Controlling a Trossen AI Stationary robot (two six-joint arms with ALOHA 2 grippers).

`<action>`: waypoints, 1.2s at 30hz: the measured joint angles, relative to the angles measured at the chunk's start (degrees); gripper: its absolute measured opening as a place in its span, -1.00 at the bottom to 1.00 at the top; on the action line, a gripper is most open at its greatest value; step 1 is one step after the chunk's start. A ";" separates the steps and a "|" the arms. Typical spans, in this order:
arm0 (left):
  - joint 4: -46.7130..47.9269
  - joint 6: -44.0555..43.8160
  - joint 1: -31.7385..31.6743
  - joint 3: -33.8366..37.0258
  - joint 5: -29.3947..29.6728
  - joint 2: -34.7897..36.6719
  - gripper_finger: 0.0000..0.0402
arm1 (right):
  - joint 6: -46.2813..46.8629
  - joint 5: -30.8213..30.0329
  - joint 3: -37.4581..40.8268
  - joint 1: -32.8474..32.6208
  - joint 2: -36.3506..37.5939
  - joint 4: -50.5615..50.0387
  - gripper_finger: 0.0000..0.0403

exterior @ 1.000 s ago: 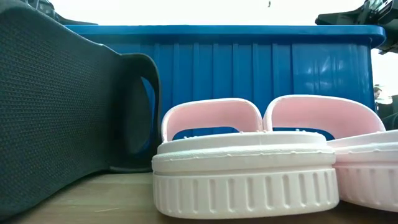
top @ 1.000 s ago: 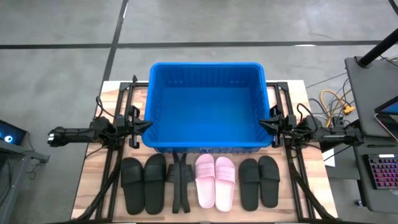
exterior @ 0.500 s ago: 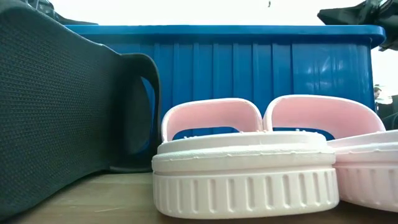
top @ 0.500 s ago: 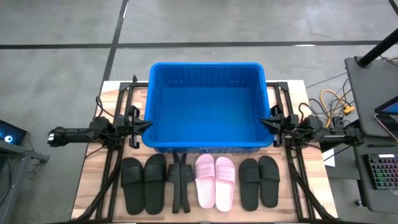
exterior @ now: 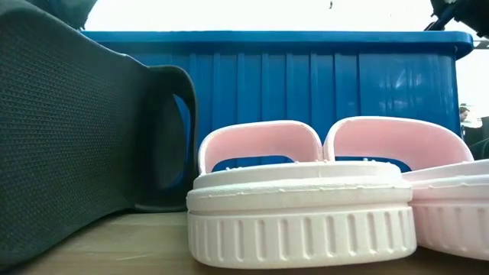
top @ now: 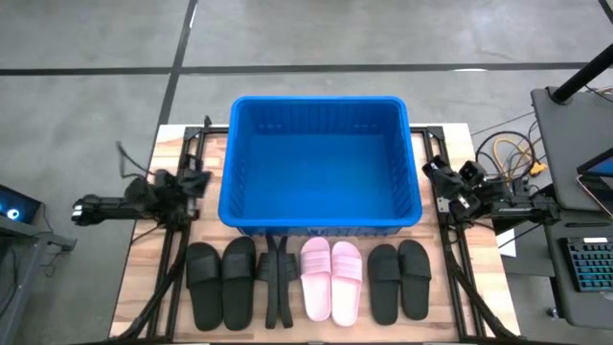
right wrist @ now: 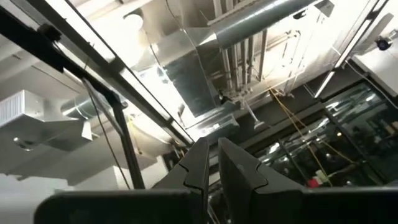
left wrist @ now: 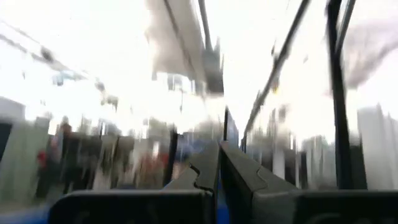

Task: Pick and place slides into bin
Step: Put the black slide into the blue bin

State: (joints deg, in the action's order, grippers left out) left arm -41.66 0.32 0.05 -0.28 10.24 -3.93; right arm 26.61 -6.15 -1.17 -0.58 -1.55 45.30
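The blue bin (top: 321, 163) stands in the middle of the table, with nothing inside it. Six slides lie on their soles in a row in front of it: a black pair (top: 222, 283), a pink pair (top: 331, 278) and another black pair (top: 399, 278). The low view shows one black slide (exterior: 76, 130) and the pink slides (exterior: 298, 198) close up, against the bin's wall (exterior: 306, 76). My left gripper (top: 203, 178) (left wrist: 217, 165) hangs by the bin's left wall, shut and tipped upward. My right gripper (top: 431, 171) (right wrist: 211, 158) hangs by the right wall, also shut and tipped upward. Neither holds anything.
A third black pair of slides stands on edge between the left black pair and the pink pair. Black frame rails (top: 172, 259) run along both sides of the wooden table. A desk with a keyboard (top: 586, 268) and cables (top: 508, 153) stands off the right edge.
Both grippers have tipped upward and drawn back from the bin's side walls toward the table's left and right edges. The right one has also rolled about its own axis. Both have stayed shut. The slides and the bin have not moved.
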 joint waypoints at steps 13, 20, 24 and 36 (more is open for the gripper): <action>-5.71 -1.41 -0.04 -13.37 -1.30 -13.76 -0.63 | -17.30 0.09 -20.93 -0.02 -12.58 -21.83 -0.33; -6.14 -1.63 -0.04 -22.74 -2.56 -22.24 -0.20 | -14.93 0.18 -36.62 -0.02 -20.72 -38.17 0.05; -5.94 -8.59 -0.04 -27.87 -2.54 -25.86 -0.13 | -9.53 3.00 -44.09 -0.04 -25.26 -42.06 0.09; -5.91 -9.05 -0.04 -31.34 -1.84 -31.29 -0.13 | -3.59 17.02 -66.11 -1.42 -40.50 -64.77 0.04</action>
State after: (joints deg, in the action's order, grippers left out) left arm -47.57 -8.73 0.01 -31.62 8.40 -35.22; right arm 23.03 10.87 -67.28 -2.00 -42.05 -19.47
